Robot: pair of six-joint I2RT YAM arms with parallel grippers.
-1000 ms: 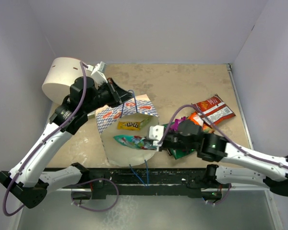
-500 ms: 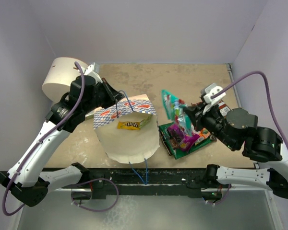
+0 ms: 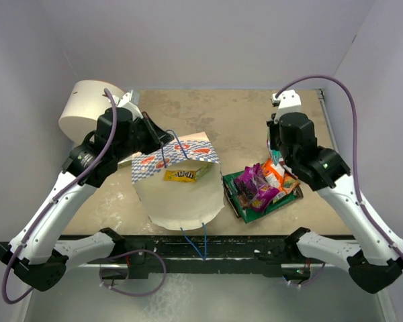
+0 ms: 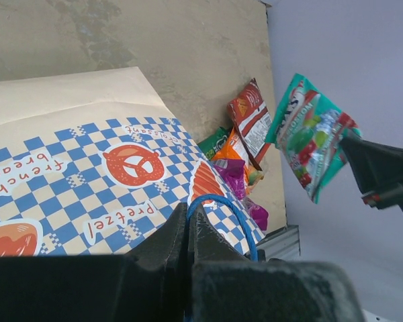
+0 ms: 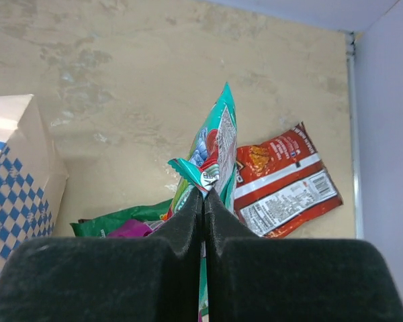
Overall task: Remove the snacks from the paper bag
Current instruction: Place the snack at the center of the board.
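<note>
The paper bag [image 3: 178, 194] lies with its open white mouth toward the near edge, and a small yellow pack [image 3: 187, 174] lies inside. My left gripper [image 3: 162, 141] is shut on the bag's blue cord handle [image 4: 218, 204]. In the left wrist view the jaws [image 4: 188, 213] are closed on it. My right gripper [image 5: 203, 196] is shut on the top edge of a light teal packet [image 5: 216, 151], which hangs above the snack pile [image 3: 262, 188] right of the bag. The teal packet also shows in the left wrist view [image 4: 310, 134]. The red-orange packet [image 5: 285, 184], the green one [image 5: 117, 218] and the magenta one [image 3: 254, 182] lie on the table.
A big white cylinder [image 3: 87, 111] stands at the back left, behind my left arm. The side walls close in on both sides. The bag's checked corner [image 5: 17, 168] is left of the pile. A second blue cord handle [image 3: 195, 241] hangs over the near edge.
My right gripper drew the teal packet out of the bag's mouth, lifted it and carried it right and back over the snack pile. The left gripper kept hold of the handle.
</note>
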